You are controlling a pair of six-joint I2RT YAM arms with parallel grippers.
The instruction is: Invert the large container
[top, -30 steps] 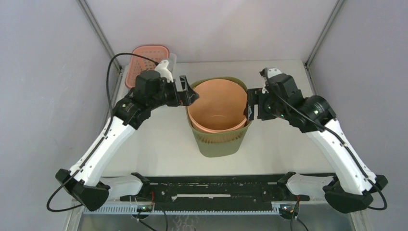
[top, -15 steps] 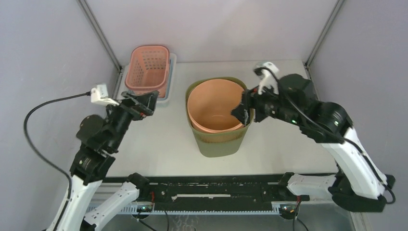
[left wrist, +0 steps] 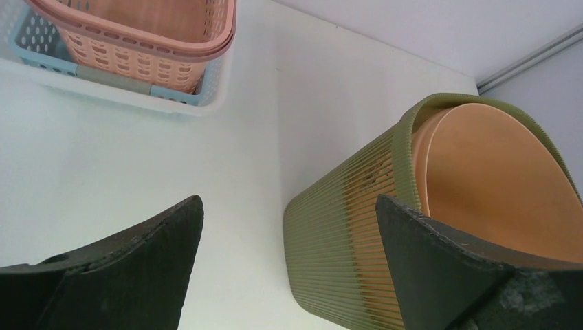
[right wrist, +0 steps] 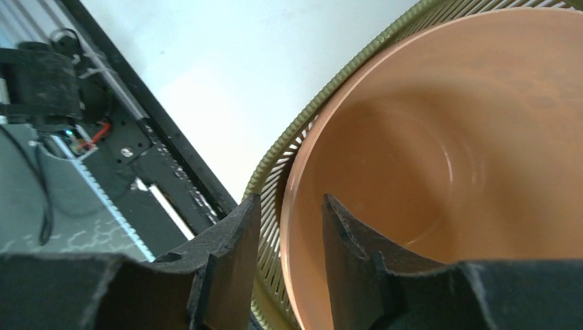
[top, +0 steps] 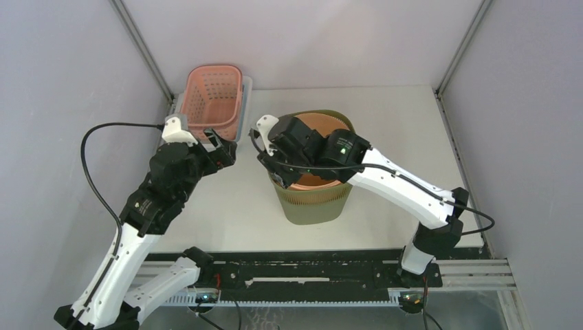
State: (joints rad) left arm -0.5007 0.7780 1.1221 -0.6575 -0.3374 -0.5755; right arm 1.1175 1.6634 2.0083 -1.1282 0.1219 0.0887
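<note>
The large container is a green ribbed bin [top: 313,206] standing upright mid-table, with an orange pot [top: 315,180] nested inside it. My right arm reaches across its mouth, and the right gripper [top: 273,170] sits at the bin's left rim. In the right wrist view the right gripper [right wrist: 290,199] straddles both rims: one finger outside the green bin [right wrist: 316,102], the other inside the orange pot [right wrist: 447,137], with gaps still showing. My left gripper [top: 223,152] hangs wide open left of the bin, holding nothing. The left wrist view shows the left gripper [left wrist: 289,203], the bin [left wrist: 344,227] and the pot [left wrist: 495,185].
A pink basket [top: 213,93] sits in a white and blue tray [left wrist: 41,41] at the back left, close to my left gripper. A black rail [top: 309,265] runs along the table's near edge. Grey walls enclose the sides and back.
My right arm swung from the bin's right side over its mouth to the left rim, and its jaws narrowed. My left arm drew back from the bin toward the basket.
</note>
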